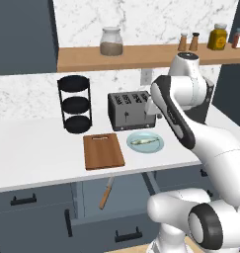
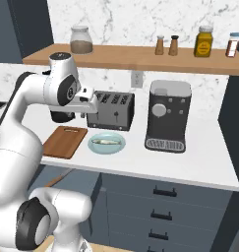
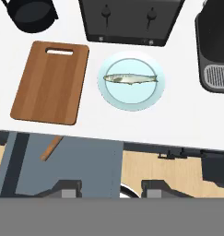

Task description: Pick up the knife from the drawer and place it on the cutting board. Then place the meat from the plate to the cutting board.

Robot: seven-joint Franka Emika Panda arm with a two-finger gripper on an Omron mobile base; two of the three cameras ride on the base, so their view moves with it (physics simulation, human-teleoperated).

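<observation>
One cutting board (image 1: pixel 103 151) lies flat on the white tabletop (image 1: pixel 37 148), its slot handle toward the wall. Just beside it, apart from it, sits one round plate (image 1: pixel 145 142) carrying one piece of meat (image 1: pixel 144 142), a pale fish-like strip lying across the plate's middle. In the hand view the board (image 3: pixel 51 82) and the plate (image 3: pixel 131 80) sit side by side with a strip of bare tabletop between them, and the meat (image 3: pixel 131 79) lies lengthwise on the plate.

Below the tabletop edge one drawer (image 1: pixel 106 197) stands pulled open, its black bar handle at the front. One knife (image 1: pixel 106 192) lies inside it; its brown wooden handle shows, pointing outward and slightly tilted, while the blade runs back under the tabletop. The hand view shows the same handle (image 3: pixel 51 148) poking out from under the tabletop edge over the drawer's blue-grey interior (image 3: pixel 67 166).

Behind the plate stands one dark four-slot toaster (image 1: pixel 131 109), and left of it one black three-tier stand (image 1: pixel 75 104). One coffee machine (image 2: pixel 168 116) stands to the right of the toaster. The wooden shelf (image 1: pixel 141 54) above holds one glass jar (image 1: pixel 111 41) and four smaller bottles and shakers.

The end effector (image 3: pixel 105 186) hangs above the open drawer, its two fingertips set partly apart with nothing between them.
</observation>
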